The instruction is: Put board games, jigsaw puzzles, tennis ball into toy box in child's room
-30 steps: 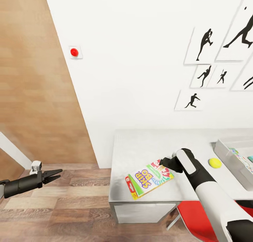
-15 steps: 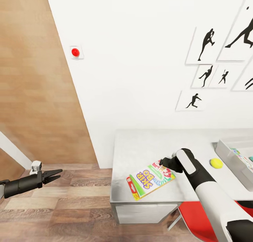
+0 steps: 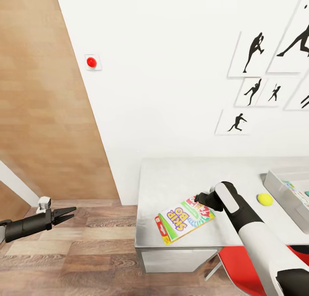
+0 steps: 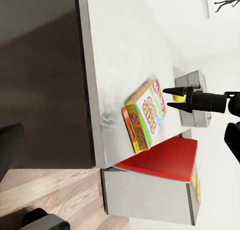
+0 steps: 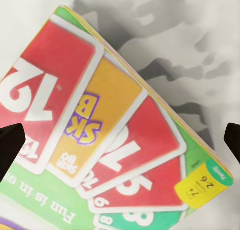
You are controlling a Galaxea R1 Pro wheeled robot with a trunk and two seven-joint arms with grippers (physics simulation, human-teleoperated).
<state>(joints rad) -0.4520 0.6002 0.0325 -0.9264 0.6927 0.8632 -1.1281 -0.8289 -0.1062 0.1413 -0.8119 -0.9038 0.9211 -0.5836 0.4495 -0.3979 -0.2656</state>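
One game box (image 3: 184, 218) lies flat near the front of the counter (image 3: 171, 175), and the right gripper (image 3: 200, 198) sits wide open just over its far corner. It should drop straight down and pinch that edge firmly. One ball (image 3: 265, 199) waits beside one toy box (image 3: 279, 188). The left gripper (image 3: 68, 213) hangs open over the floor.

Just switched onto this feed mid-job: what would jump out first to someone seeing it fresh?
The bright board game lying flat near the table's front edge, with the right claw open just above its far end. Right of it sit the tennis ball and the toy box. The left claw hangs open over the wood floor, off to the left.
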